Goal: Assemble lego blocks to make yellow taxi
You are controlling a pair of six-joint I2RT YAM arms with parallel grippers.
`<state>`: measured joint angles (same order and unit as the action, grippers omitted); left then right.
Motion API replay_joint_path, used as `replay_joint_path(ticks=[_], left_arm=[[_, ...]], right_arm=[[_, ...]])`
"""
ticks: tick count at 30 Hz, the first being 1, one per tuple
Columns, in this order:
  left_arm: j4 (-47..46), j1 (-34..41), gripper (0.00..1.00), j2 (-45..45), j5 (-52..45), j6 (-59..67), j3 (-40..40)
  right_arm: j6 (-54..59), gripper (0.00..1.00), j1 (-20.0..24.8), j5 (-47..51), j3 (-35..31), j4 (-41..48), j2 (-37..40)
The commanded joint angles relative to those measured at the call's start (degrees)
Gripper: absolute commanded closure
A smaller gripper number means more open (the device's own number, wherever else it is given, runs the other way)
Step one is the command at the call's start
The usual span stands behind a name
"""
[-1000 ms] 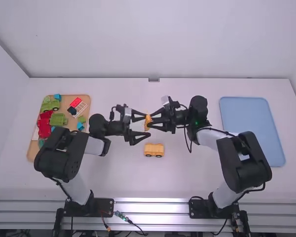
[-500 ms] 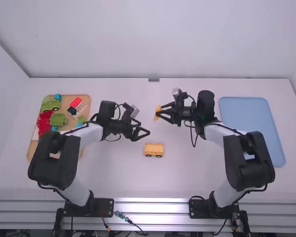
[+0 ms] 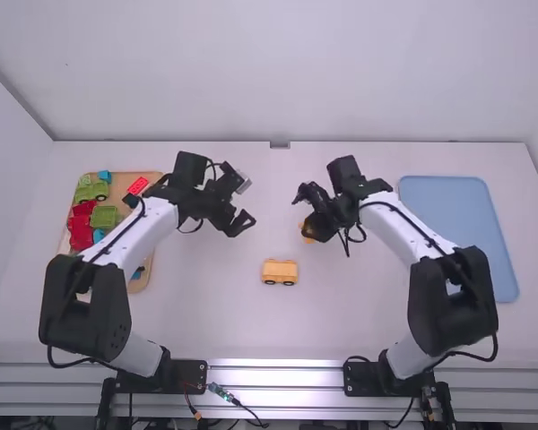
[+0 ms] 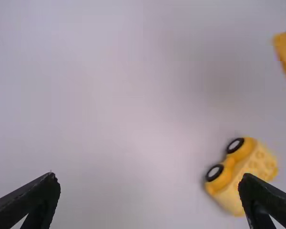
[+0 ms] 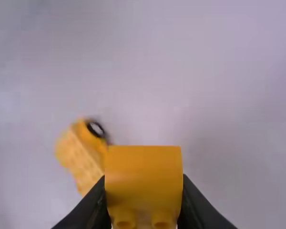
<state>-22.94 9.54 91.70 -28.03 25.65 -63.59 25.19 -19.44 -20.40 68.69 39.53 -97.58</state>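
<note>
Overhead, at the left of the frame, a tan tray (image 3: 117, 188) holds green blocks (image 3: 103, 217), red blocks (image 3: 81, 235) and a few blue ones (image 3: 99, 236). Right of it, just left of the frame's centre, is the left pincer (image 3: 242, 220), released, its two fingers spread wide with nothing between them. Near the centre, a little lower, a yellow wheeled base (image 3: 280, 272) rests on the white table (image 3: 202, 313). It lies below and to the right of the left pincer, apart from it. Right of centre and higher, the right pincer (image 3: 312, 230) is grasping a yellow block (image 5: 143, 179), held up and to the right of the wheeled base, not touching it. At the far right lies a blue tray (image 3: 457, 224).
</note>
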Motion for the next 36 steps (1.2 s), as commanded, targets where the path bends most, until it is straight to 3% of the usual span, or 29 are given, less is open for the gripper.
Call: replay_joint_path(ticks=[1,9,20,31,33,34,35,36], left_arm=[[-0.36,-0.29,0.01,-0.76,4.01,1.41,-1.9],[-0.42,-0.29,0.01,-0.76,4.12,1.43,-2.78],[-0.77,-0.29,0.01,-0.76,5.72,2.26,-2.78],[-0.82,-0.29,0.01,-0.76,5.68,2.26,-2.73],[-0.82,-0.29,0.01,-0.76,5.7,2.26,-2.73],[-0.82,-0.29,0.01,-0.76,5.68,2.26,-2.73],[-0.82,-0.29,0.01,-0.76,5.68,2.26,-2.73],[-0.82,-0.29,0.01,-0.76,5.7,2.26,-2.73]], right_arm=[[9.05,1.0,-2.45,16.44,1.14,3.54,0.82],[15.87,1.0,-7.32,23.54,-1.73,10.34,-2.15],[16.5,1.0,-8.63,20.33,-9.14,4.37,-5.8],[19.23,1.0,-9.11,19.65,-9.62,2.64,-11.0],[19.21,0.93,-9.11,20.15,-9.62,2.4,-11.59],[19.26,0.78,-9.11,20.28,-9.62,2.21,-11.76],[19.19,0.01,-9.16,20.26,-9.57,1.79,-11.74],[19.21,0.0,-9.25,20.28,-9.4,1.6,-11.68]])
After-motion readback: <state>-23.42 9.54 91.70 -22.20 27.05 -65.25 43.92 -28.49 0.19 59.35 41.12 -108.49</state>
